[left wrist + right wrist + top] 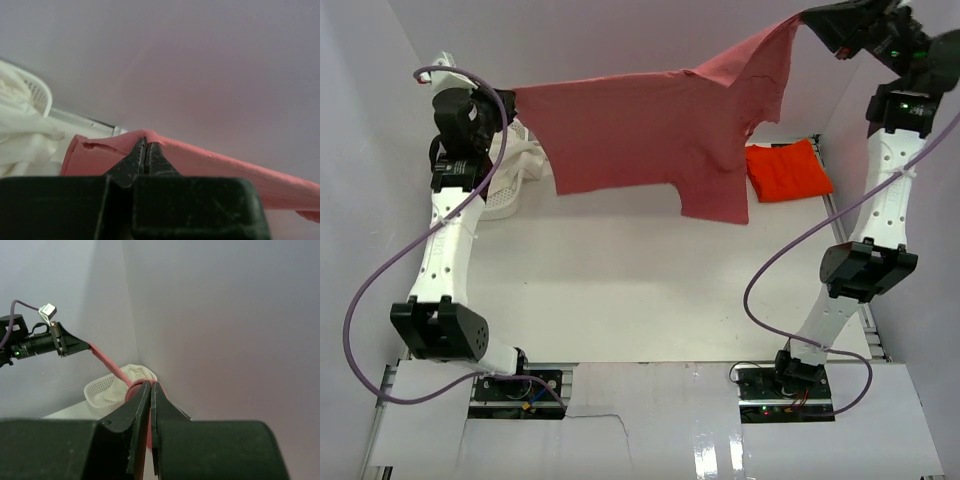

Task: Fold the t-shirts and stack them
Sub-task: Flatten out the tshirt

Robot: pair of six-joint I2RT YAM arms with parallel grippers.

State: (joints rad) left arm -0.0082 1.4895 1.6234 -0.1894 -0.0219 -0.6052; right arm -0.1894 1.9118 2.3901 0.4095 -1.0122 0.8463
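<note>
**Above the table: rose shirt strung between both arms**

Over the white table (650, 290), the dusty rose t-shirt (650, 130) hangs in the air, spread wide and held at two points on its upper edge. The left end sits lower and the right end higher, so the top edge slopes up to the right. The body and one sleeve droop below. Can't tell whether any fabric touches the surface.

The left arm (445, 250) rises along the left side. The right arm (880, 200) rises along the right side, with its wrist up in the far right corner.

The white lattice basket (500, 200) stands at the far left of the table, just beside the left wrist, with white cloth (525, 150) piled in it. In the top view the rose shirt's left end overlaps that cloth.

The orange-red t-shirt (788, 170) lies folded flat on the table at the far right, near the right arm. In the top view the hanging sleeve covers its left edge.

The left gripper (508, 98) has its fingers together, clamped on the rose shirt's edge. Its wrist view shows fabric creased over the tips. The right gripper (807, 20) has its fingers pinched together on the shirt's other end. Its wrist view shows pink fabric at the tips and a taut strip running across to the left gripper.
</note>
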